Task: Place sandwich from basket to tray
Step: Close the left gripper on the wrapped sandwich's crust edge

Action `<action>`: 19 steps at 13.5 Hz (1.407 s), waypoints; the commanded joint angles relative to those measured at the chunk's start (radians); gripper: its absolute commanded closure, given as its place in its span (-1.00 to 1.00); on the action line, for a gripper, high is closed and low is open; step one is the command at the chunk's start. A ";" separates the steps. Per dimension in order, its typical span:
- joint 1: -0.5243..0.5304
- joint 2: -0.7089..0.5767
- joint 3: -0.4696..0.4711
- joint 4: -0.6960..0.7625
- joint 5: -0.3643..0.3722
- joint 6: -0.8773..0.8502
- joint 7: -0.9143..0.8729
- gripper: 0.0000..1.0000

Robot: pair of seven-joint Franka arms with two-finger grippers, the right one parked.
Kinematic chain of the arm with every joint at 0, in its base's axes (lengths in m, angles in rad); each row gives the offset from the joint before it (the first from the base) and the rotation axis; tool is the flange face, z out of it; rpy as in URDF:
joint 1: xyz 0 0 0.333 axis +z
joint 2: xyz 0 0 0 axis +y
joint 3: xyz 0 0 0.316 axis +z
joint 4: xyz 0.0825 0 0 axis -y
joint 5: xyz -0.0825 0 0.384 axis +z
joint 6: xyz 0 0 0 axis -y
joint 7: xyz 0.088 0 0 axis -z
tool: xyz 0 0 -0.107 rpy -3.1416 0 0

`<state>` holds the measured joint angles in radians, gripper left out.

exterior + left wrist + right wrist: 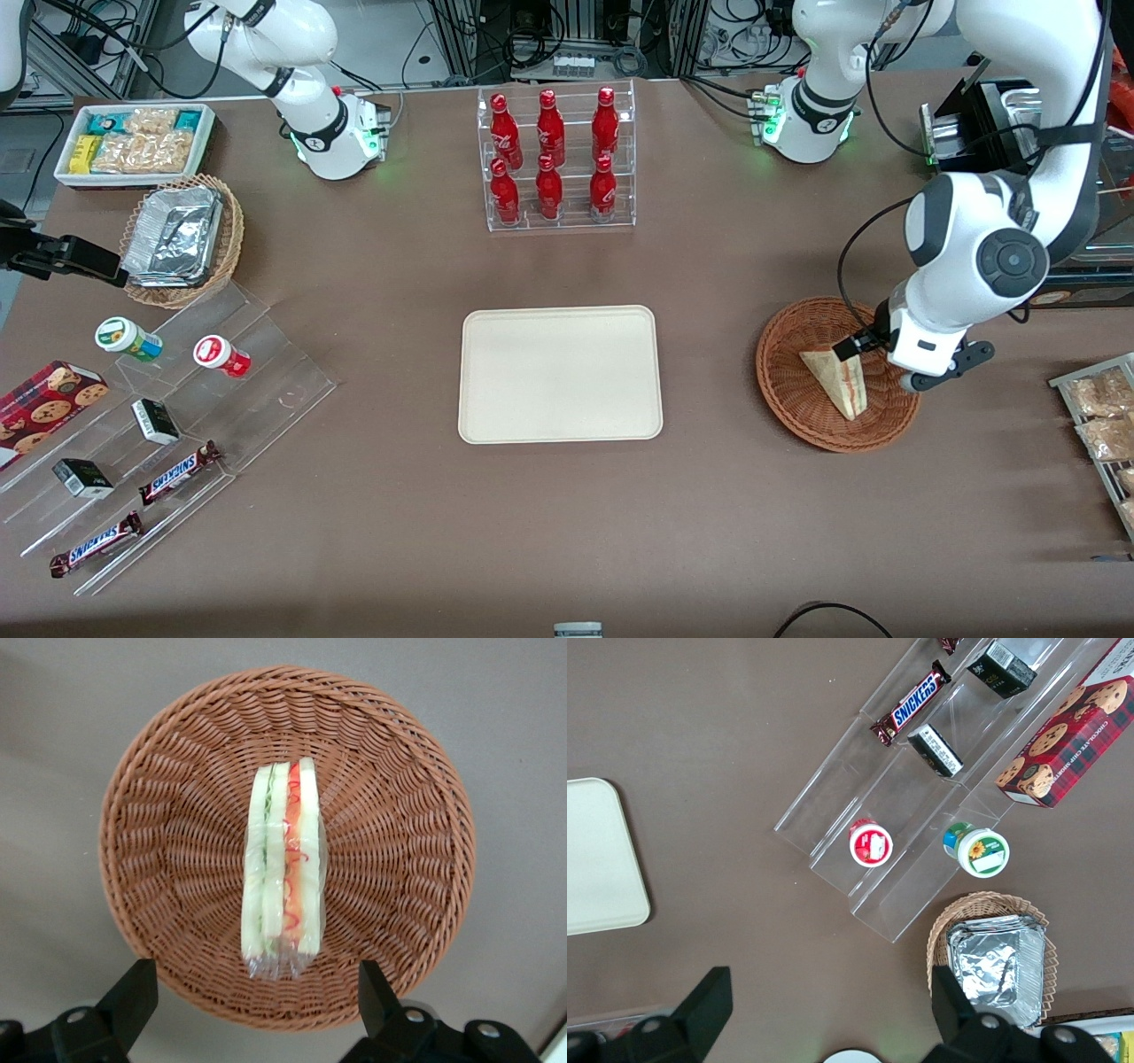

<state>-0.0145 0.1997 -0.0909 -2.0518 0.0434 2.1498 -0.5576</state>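
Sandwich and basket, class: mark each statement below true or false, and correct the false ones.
1. The sandwich lies in the basket. True.
2. The tray already holds the sandwich. False: the tray is bare.
3. The gripper is open above the basket. True.
4. The gripper's fingers are clamped on the sandwich. False: they stand apart, and the sandwich lies free in the basket.
5. The rack of red bottles stands nearer to the front camera than the tray. False: it stands farther.

A brown table [567, 532] fills the room, with cables [576, 35] strewn past its edge.
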 commanded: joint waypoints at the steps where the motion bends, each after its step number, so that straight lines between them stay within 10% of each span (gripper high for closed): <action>1: 0.002 0.042 -0.003 0.004 0.015 0.051 -0.047 -1.00; 9: 0.007 0.139 -0.001 -0.010 0.016 0.156 -0.085 -0.93; 14: 0.007 0.138 -0.001 -0.030 0.016 0.163 -0.157 0.93; 19: 0.002 0.147 -0.001 -0.008 0.018 0.148 -0.157 1.00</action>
<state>-0.0100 0.3468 -0.0896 -2.0647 0.0439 2.2918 -0.6920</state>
